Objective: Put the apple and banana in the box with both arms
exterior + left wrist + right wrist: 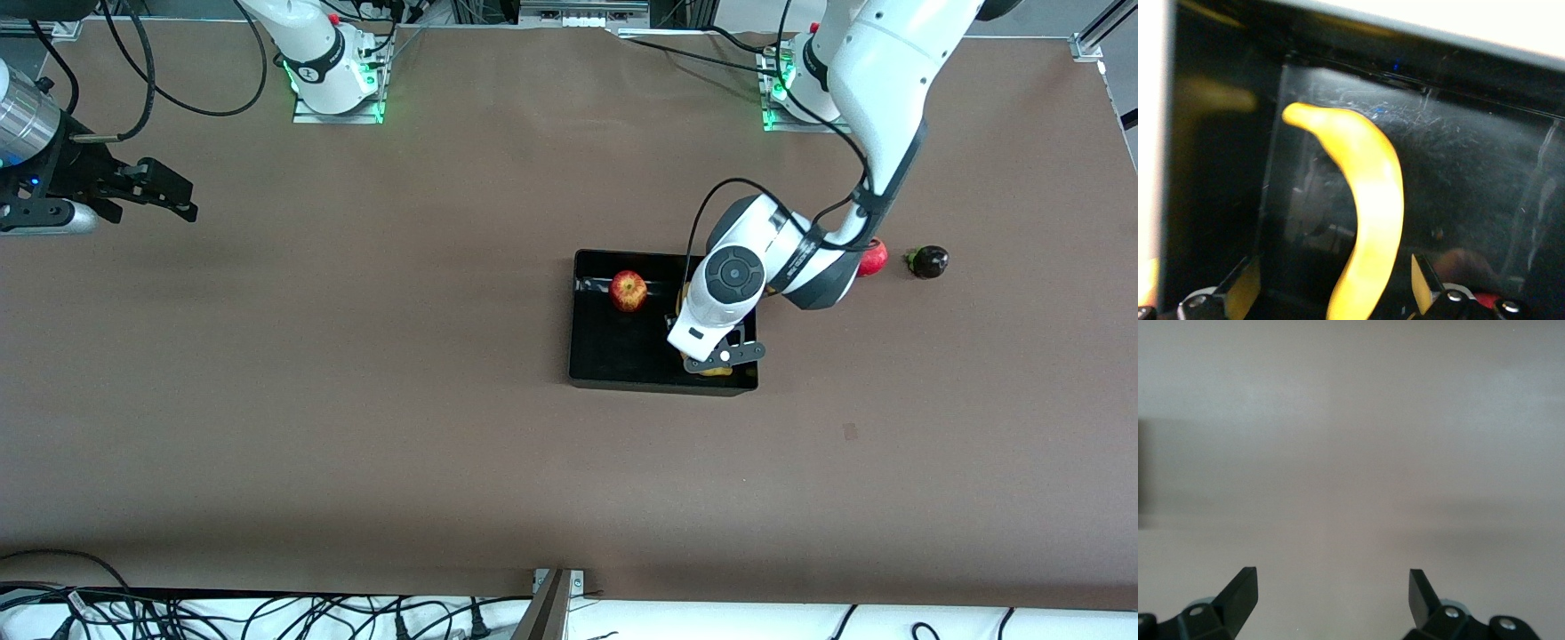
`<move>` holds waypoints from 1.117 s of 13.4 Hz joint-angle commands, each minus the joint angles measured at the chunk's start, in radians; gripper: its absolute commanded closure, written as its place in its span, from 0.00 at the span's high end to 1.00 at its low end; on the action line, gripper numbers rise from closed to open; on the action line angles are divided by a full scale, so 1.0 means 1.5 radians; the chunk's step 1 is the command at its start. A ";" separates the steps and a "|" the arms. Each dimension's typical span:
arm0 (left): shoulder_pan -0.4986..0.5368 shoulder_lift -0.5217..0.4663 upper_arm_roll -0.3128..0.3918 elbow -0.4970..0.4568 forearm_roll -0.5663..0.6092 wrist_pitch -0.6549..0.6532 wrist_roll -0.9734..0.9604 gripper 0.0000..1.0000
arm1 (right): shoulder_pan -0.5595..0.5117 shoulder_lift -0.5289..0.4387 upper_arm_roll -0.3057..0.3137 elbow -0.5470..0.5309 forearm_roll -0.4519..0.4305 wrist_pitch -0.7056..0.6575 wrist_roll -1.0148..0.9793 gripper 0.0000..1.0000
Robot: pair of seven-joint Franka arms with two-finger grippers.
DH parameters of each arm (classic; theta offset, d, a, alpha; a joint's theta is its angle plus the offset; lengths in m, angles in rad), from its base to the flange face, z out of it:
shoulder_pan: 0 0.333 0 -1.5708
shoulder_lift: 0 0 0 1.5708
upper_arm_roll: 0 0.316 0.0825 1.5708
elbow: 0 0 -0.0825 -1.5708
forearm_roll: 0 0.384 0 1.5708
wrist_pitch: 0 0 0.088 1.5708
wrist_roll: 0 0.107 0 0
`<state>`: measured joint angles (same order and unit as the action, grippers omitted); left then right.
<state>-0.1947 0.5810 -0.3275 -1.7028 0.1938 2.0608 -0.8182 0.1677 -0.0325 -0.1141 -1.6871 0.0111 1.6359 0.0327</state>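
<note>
Overall, front view: box (622, 356) sits on the brown surface (356, 427), toward the left arm's end; left arm (880, 98) reaches down into it; right arm waits over the surface's edge at its own end.
Box contents: apple (629, 291) rests on the floor near the wall farther from the front camera; banana (711, 368) lies along the wall toward the left arm's end.
Banana, front view: almost all hidden under the left wrist; only yellow slivers show at the hand and by the wrist.
Banana, left wrist view: only part of the curve visible (1368, 220), lying on the scratched black floor with its tip near a corner of the box (1471, 173).
Left hand: low inside the box (720, 357); fingers (1245, 287) spread wide on either side of the banana, neither pad touching it.
Apple, left wrist view: only a red sliver seen, behind the finger on the right.
Right hand: in the air (164, 197), well apart from the box; right wrist view shows its fingers (1241, 593) wide apart with only bare surface (1351, 453) beneath, holding nothing.
Outside the box: a red fruit (874, 259), half hidden by the left arm's elbow, and a dark round fruit (929, 261) just beside it, both on the surface toward the left arm's end.
</note>
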 commanded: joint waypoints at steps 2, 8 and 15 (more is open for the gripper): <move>0.022 -0.104 0.016 0.048 -0.080 -0.181 0.156 1.00 | -0.012 0.004 0.009 0.012 -0.008 -0.012 -0.001 1.00; 0.063 -0.257 0.151 0.130 -0.140 -0.430 0.463 1.00 | -0.012 0.005 0.009 0.012 -0.008 -0.012 -0.002 1.00; 0.064 -0.401 0.266 0.129 -0.128 -0.486 0.630 1.00 | -0.013 0.005 0.009 0.011 -0.008 -0.012 -0.002 1.00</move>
<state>-0.0886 0.0290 0.0452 -1.4945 0.0043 1.3350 0.0788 0.1652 -0.0315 -0.1141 -1.6865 0.0111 1.6350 0.0328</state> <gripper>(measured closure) 0.000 0.000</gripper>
